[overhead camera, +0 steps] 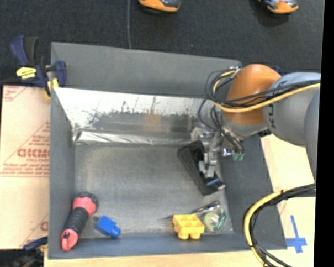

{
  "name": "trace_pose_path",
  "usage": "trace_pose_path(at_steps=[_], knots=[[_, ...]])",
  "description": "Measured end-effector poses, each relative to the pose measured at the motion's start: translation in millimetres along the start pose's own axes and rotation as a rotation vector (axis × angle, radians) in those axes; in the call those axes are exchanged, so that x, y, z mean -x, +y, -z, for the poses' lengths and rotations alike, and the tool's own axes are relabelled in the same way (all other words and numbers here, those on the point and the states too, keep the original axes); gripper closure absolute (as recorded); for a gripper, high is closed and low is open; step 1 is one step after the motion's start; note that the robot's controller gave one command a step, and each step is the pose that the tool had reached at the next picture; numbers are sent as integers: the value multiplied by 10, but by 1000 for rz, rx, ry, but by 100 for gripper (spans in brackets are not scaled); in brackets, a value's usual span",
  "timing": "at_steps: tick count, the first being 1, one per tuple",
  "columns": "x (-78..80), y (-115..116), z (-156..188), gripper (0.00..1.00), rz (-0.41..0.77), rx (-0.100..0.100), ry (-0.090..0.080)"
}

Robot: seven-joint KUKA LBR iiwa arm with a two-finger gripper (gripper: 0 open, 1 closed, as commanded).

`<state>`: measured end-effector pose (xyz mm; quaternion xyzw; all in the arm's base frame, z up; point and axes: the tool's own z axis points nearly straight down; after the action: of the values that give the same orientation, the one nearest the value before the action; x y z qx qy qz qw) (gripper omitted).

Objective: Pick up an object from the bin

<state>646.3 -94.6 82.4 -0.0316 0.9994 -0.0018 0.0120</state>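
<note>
Fingers point(209, 161) low over a black flat object point(189, 156), right side of the bin point(158, 74).
Whether I am open or closed on it I cannot tell; it lies aslant, perhaps a small case, with a yellow block point(188, 225) nearer the front wall.

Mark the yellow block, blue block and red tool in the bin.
yellow block point(187, 225), camera view, middle of its top face.
blue block point(107, 226), camera view, its centre.
red tool point(77, 221), camera view, dark middle of its body.
</note>
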Motion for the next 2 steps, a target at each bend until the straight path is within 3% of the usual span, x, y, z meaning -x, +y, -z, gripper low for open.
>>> trace_pose_path(at_steps=[1,2], knots=[[16,-41,-79,0,-19,-2,-7],[-11,-103,-97,100,-72,-1,2]])
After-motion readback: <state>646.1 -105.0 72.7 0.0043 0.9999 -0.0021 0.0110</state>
